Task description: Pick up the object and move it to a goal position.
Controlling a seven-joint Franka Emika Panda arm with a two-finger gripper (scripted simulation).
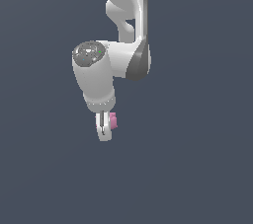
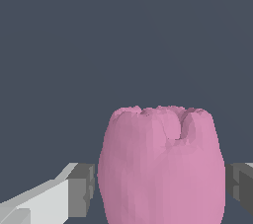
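Note:
The object point(image 2: 163, 168) is a pink, bumpy roundish lump that fills the lower middle of the wrist view. It sits between my two grey finger pads point(image 2: 81, 188), which stand close to its sides. In the exterior view the object point(image 1: 114, 121) shows as a small pink lump sticking out beside the white fingers. My gripper point(image 1: 103, 130) hangs straight down from the white arm and is open around the object. The part of the object behind the fingers is hidden in the exterior view.
The white arm point(image 1: 123, 25) comes down from the top of the exterior view, with its wrist housing point(image 1: 94, 77) above the gripper. All around is a plain dark blue-grey surface point(image 1: 197, 168) with no other objects in view.

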